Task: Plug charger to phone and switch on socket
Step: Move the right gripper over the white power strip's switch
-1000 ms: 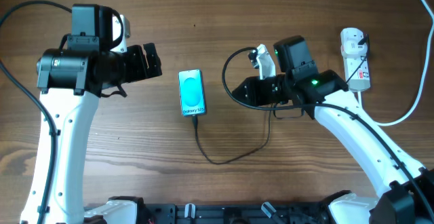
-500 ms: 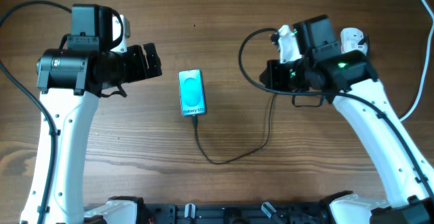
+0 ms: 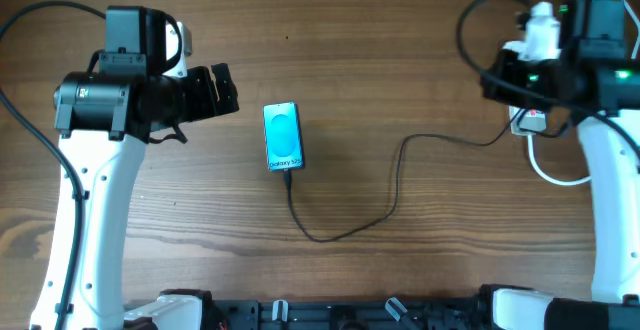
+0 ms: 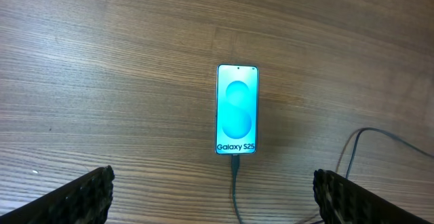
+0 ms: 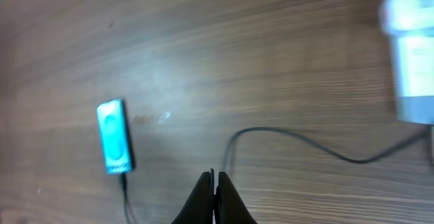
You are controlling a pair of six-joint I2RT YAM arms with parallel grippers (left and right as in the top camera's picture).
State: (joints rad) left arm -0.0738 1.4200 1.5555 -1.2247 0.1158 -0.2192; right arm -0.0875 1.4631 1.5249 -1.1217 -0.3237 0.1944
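Bare counter lies open above the phone and along both its long sides, with free wood between it and the left end effector. From the phone's lower end the black cable loops across the middle to the power strip, barring low paths there. The right arm covers most of the strip.

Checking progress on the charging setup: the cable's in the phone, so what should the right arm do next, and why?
Probably shift the shut right end effector over the socket, then down to switch it on. The charger already meets the phone's bottom edge, and in the wrist view the socket lies off to one side of the end effector, not under it.
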